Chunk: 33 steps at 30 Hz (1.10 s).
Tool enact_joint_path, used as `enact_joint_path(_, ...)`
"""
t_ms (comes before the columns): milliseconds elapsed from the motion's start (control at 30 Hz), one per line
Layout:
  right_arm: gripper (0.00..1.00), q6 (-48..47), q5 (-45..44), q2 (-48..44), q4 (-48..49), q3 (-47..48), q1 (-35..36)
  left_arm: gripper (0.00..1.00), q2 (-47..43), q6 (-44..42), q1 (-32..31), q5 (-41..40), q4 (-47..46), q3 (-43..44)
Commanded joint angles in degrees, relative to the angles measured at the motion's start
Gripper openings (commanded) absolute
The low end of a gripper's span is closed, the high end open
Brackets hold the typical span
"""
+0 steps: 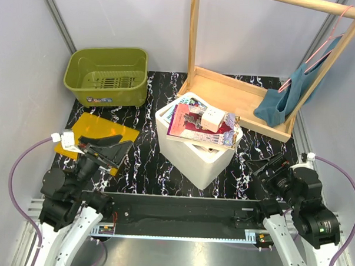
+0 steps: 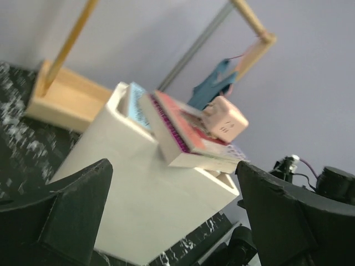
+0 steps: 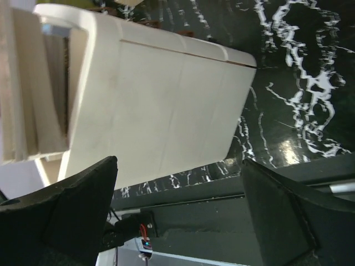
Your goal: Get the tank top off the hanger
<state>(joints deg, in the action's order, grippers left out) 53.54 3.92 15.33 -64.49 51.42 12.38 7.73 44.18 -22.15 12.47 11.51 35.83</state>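
Observation:
The teal-blue tank top (image 1: 283, 97) hangs limp on the thin pink wire hanger (image 1: 326, 50), hooked over the wooden rack rail (image 1: 313, 4) at the back right. Its lower end rests on the rack's wooden base (image 1: 229, 95). In the left wrist view it shows small and far off (image 2: 213, 83). My left gripper (image 1: 110, 149) is open and empty, high at the near left over the orange sheet. My right gripper (image 1: 264, 166) is open and empty, well above the table at the near right, pointing toward the white box. Both are far from the tank top.
A white box (image 1: 199, 151) holding books and a small pink cube (image 1: 213, 118) stands mid-table, also in the left wrist view (image 2: 144, 188) and the right wrist view (image 3: 161, 105). An olive-green basket (image 1: 107, 76) stands back left. An orange sheet (image 1: 101, 129) lies near left.

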Motion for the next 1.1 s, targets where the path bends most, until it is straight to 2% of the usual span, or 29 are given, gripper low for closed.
enact_joint_path(0, 1.0, 1.21, -11.01, 4.61, -7.13, 4.03, -0.17, 0.99, -0.08, 3.89, 0.0, -10.35, 17.91, 9.05)
enact_joint_path(100, 1.0, 1.22, -14.54, 8.04, -9.25, 6.93, -0.16, 0.99, -1.04, -0.23, 0.09, -8.79, 21.36, 13.02)
enact_joint_path(200, 1.0, 2.01, -17.1, 9.28, -8.38, 10.36, -0.17, 0.99, -2.97, -0.85, 0.0, -10.61, 22.42, 14.7)
enact_joint_path(400, 1.0, -6.59, -22.8, 5.94, -1.0, 14.41, -0.17, 0.99, -0.27, -3.49, -0.08, -8.26, 25.4, 18.47)
enact_joint_path(500, 1.0, -11.95, -23.18, 10.58, -0.99, 18.53, -0.16, 0.99, 2.63, -5.51, -0.08, -7.99, 28.65, 20.32)
enact_joint_path(533, 1.0, -13.36, -23.35, 14.6, -1.34, 19.93, -0.17, 0.99, 3.17, -6.12, -0.17, -7.9, 29.7, 20.5)
enact_joint_path(733, 1.0, -22.94, -15.18, 28.68, 4.97, 29.08, -0.17, 0.99, 5.54, -6.13, -0.17, -6.14, 30.33, 20.77)
enact_joint_path(833, 1.0, -25.22, -20.6, 34.66, 7.36, 33.38, -0.17, 0.99, 5.63, -6.04, -0.09, -5.0, 30.42, 21.29)
enact_joint_path(867, 1.0, -25.93, -24.97, 36.24, 7.27, 36.09, -0.17, 0.99, 5.55, -5.87, -0.17, -4.04, 30.42, 21.47)
enact_joint_path(1067, 1.0, -29.54, -34.66, 46.36, 7.01, 47.69, -0.17, 0.99, 4.67, -5.51, -0.09, 0.44, 30.68, 21.29)
